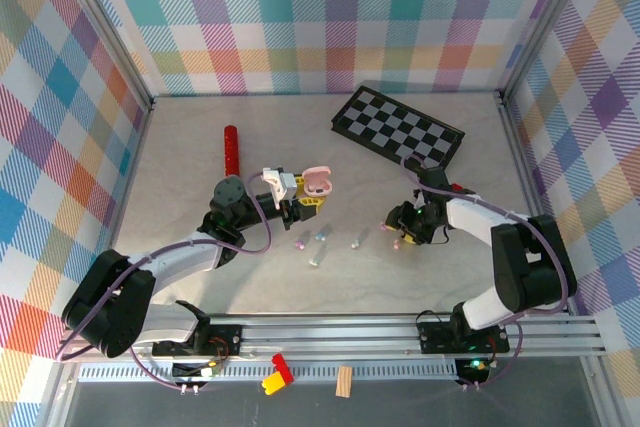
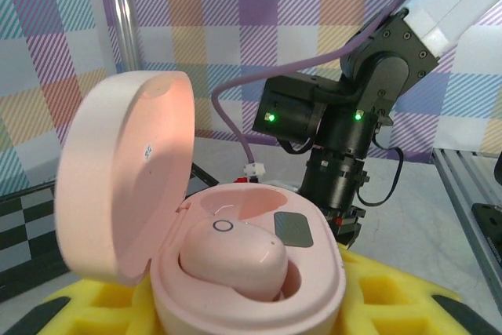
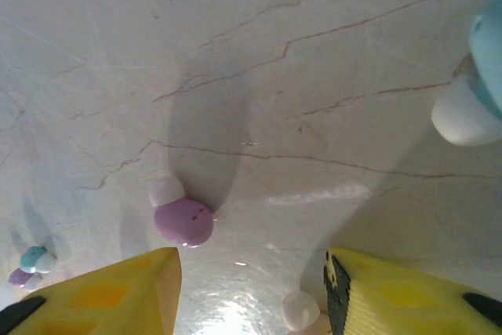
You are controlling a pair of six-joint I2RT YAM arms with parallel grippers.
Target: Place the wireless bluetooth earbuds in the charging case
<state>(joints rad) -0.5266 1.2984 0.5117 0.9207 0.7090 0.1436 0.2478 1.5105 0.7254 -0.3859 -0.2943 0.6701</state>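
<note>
the left fingers (image 2: pixel 396 307), padded in yellow, are clenched on the charging case (image 2: pixel 251 292), near the middle of the desk (image 1: pixel 350 292). the pink case is open, with its lid (image 2: pixel 118 170) swung up to the left in the left wrist view. one pink earbud (image 2: pixel 231 260) sits in a well. the well beside it is empty.

the right fingers (image 3: pixel 118 296) are released, spread apart and low over the desk. a purple earbud (image 3: pixel 184 221) lies on the surface just ahead of the gap, nearer the left-hand pad in the right wrist view. a small whitish bit (image 3: pixel 300 309) sits between the pads, close to the other one. it may be another bud's tip, but too little shows to be sure. a pale blue and white earbud (image 3: pixel 471 92) lies at the right edge of that view.

from above, several loose earbuds (image 1: pixel 322 237) are scattered on the desk between the two arms, just nearer the bases than the held case. a checkered board (image 1: pixel 400 127) lies at the back right and a red cylinder (image 1: pixel 231 150) at the back left.
</note>
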